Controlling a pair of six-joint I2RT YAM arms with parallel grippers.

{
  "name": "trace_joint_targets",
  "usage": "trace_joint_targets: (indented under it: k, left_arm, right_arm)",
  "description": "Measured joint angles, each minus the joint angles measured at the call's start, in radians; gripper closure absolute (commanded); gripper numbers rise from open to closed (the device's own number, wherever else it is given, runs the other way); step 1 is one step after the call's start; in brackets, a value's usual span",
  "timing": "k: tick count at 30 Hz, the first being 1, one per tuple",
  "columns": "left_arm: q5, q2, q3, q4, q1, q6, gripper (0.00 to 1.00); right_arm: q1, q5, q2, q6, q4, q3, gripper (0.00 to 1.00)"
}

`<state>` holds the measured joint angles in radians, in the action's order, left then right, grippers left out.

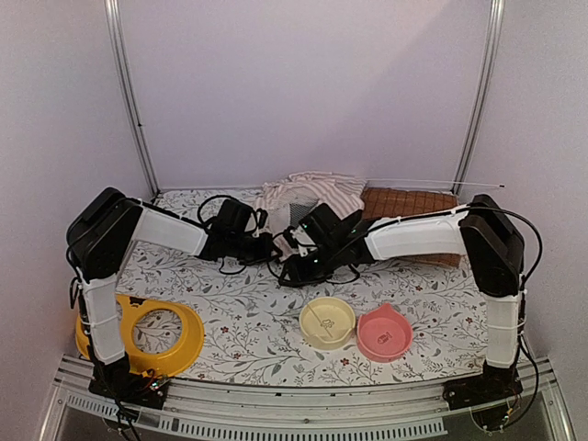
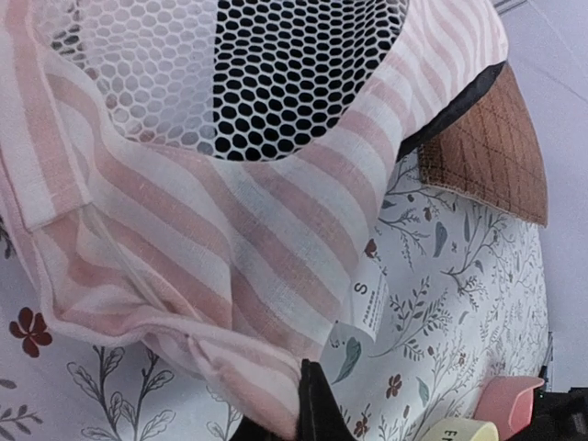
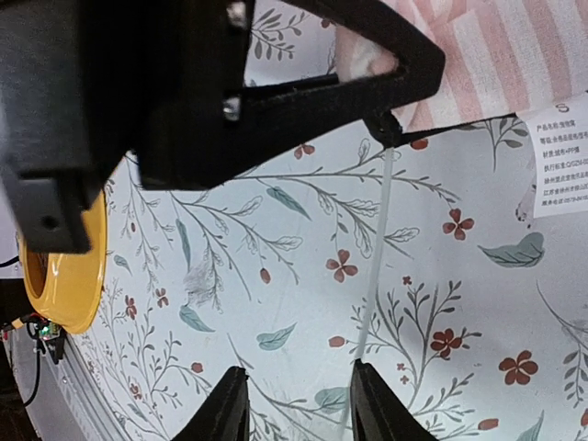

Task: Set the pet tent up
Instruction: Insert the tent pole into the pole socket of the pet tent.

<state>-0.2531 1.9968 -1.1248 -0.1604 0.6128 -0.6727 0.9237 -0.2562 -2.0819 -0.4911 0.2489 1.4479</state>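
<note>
On pet tent [image 2: 230, 230] tag [image 2: 369, 303]: letter S

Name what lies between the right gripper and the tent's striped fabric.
Right wrist view: the tent's thin clear pole runs over bare floral tablecloth, from the striped fabric to the right gripper.

Soft, even light; nearest pet tent [image 2: 230, 248] fabric blurs in the left wrist view.
</note>
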Motion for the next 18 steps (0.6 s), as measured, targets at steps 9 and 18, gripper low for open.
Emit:
trace_joint_targets:
  k: [9, 18]
  left_arm:
    - [-0.004, 0.001, 0.011, -0.018, 0.002, 0.000, 1.00]
    - [-0.011, 0.001, 0.014, -0.031, 0.002, -0.001, 1.00]
  right_arm:
    - [0.010, 0.006, 0.240, 0.015, 0.070, -0.054, 0.53]
    - [0.022, 0.006, 0.325, 0.006, 0.252, -0.214, 0.56]
